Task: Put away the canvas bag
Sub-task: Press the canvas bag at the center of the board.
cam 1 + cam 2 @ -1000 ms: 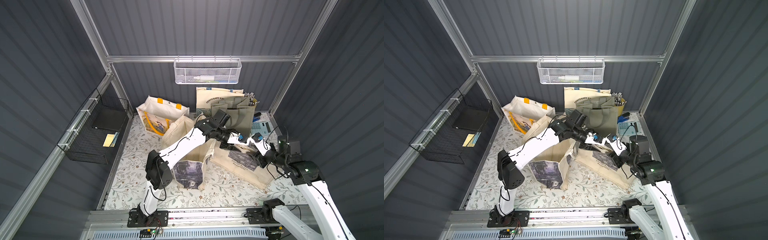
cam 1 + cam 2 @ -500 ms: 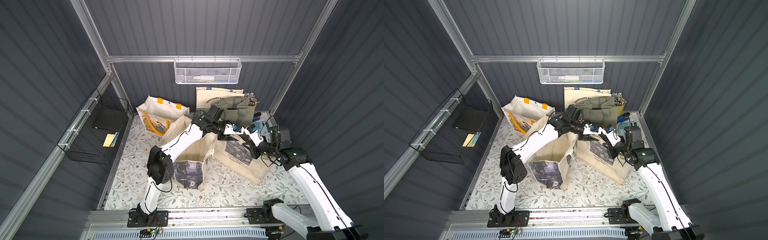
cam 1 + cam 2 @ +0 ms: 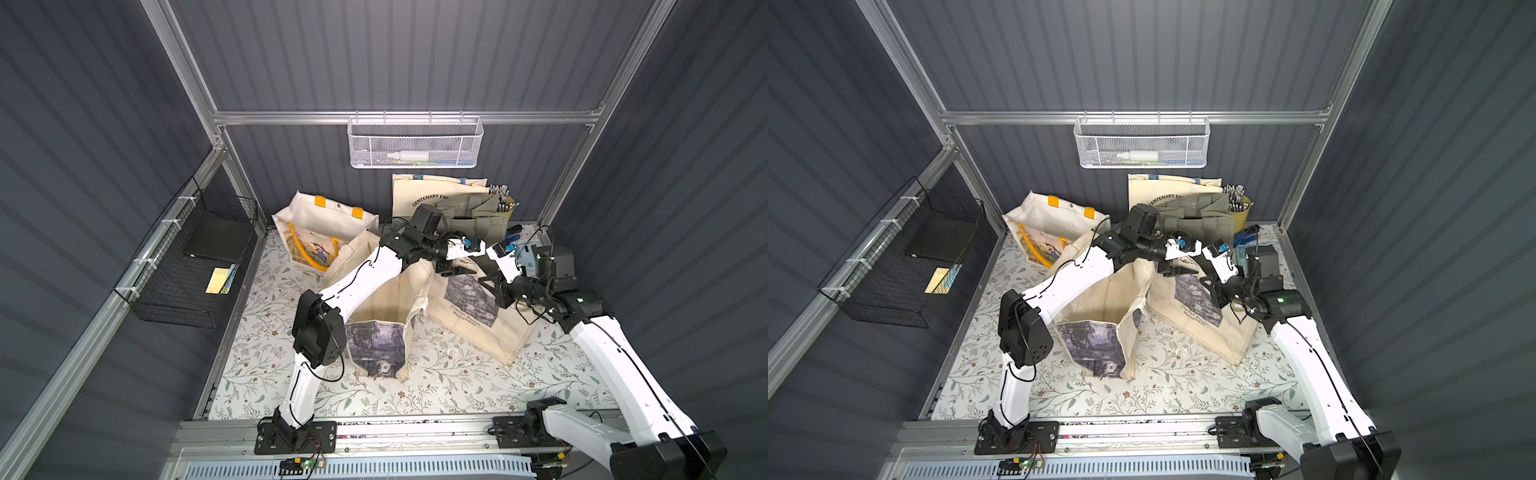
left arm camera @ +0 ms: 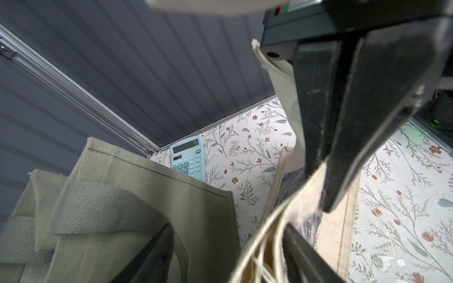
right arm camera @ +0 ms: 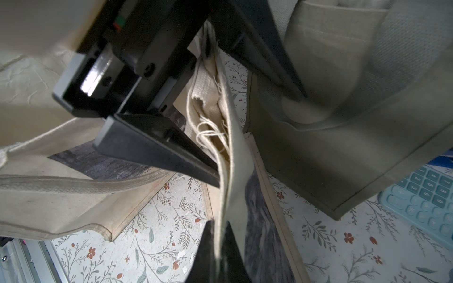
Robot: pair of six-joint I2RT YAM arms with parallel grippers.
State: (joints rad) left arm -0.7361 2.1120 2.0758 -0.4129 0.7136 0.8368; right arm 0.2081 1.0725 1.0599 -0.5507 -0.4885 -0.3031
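The canvas bag [image 3: 478, 316] [image 3: 1200, 320] is cream with a dark painting print. It leans flat at the right of the floor with its top edge lifted. My right gripper [image 5: 218, 230] [image 3: 478, 266] is shut on that top edge [image 5: 230, 152]. Close beside it on the same edge, my left gripper [image 4: 228, 254] [image 3: 459, 268] [image 3: 1177, 270] is open. Its fingers [image 5: 159, 152] stand on either side of the bag's frayed edge [image 4: 277, 220], and one finger touches the cloth.
A second printed canvas bag [image 3: 386, 316] stands open under my left arm. An olive organiser bag [image 3: 469, 212], a lettered cream bag [image 3: 432, 191] and a yellow-handled tote [image 3: 320, 232] line the back wall. A blue calculator [image 4: 188, 159] lies in the back right corner. Wire baskets [image 3: 415, 141] [image 3: 195, 266] hang on the walls.
Both grippers moved toward the back wall. The right gripper closed on the flat bag's top edge and the left gripper's jaws spread wider.
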